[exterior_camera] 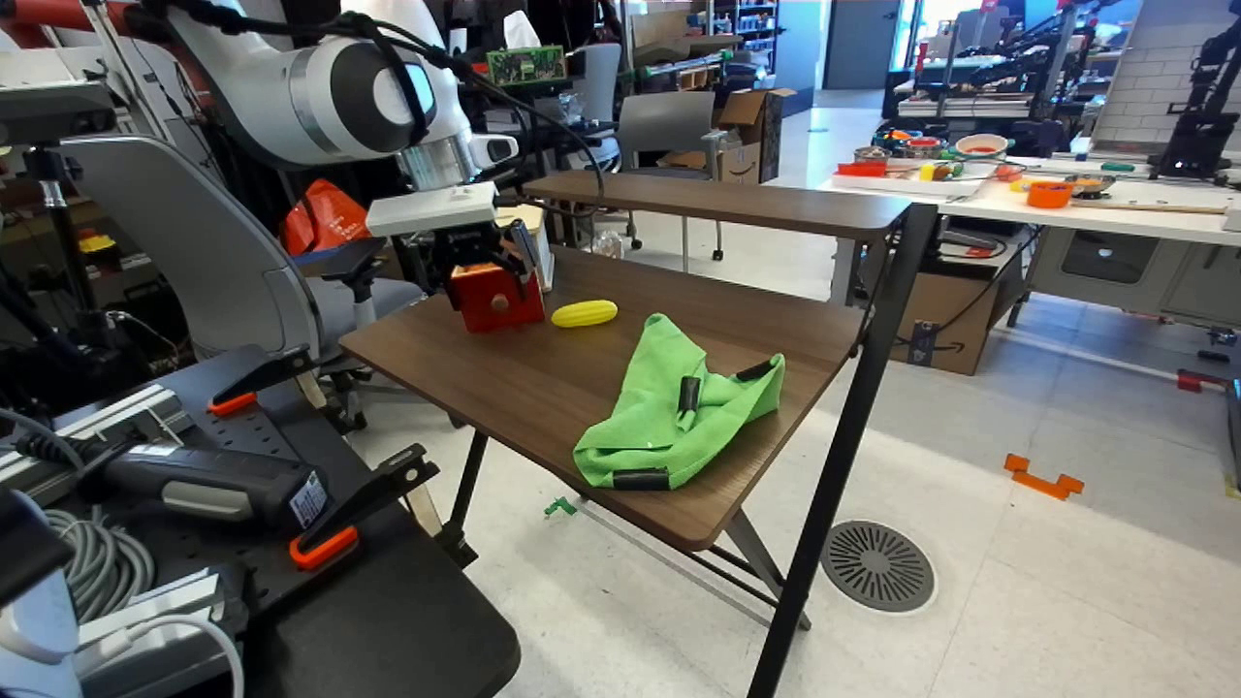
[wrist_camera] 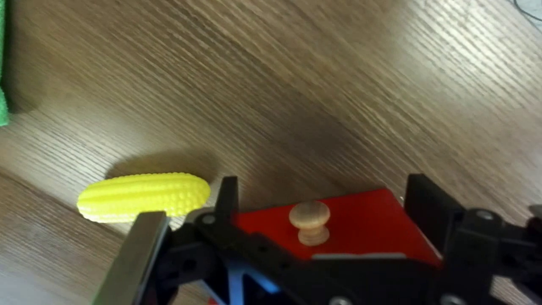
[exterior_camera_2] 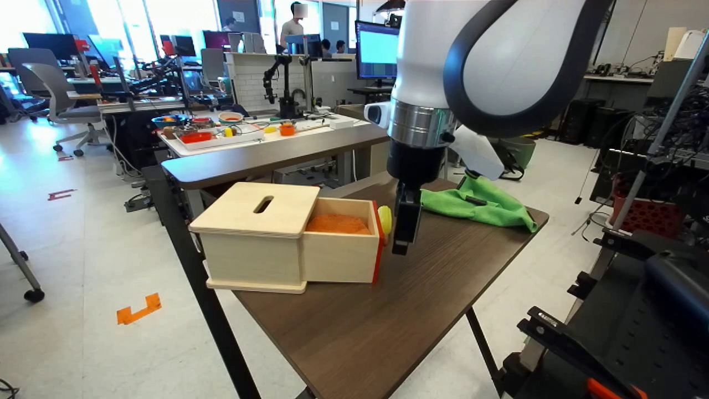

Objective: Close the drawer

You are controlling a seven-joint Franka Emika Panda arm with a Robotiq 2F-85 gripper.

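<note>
"Condition?"

"Drawer (exterior_camera_2: 339, 259) on the counter (exterior_camera_2: 354, 330), part out of its box (exterior_camera_2: 249, 257); my tool (wrist_camera: 324, 184), jaws apart, hangs near its front."

"Handling?"

"I judge the drawer light, stiff, smooth-sliding: push the red face (wrist_camera: 364, 222) beside the knob (wrist_camera: 311, 217); no grip needed."

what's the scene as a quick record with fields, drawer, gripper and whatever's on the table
drawer: partly out of its light wooden box
drawer front: red, with round wooden knob
gripper: open, gripping nothing
table: brown, wood-grain
toy corn cob: yellow, lying beside the drawer
green cloth: crumpled on the table
task: drawer not yet closed
</note>
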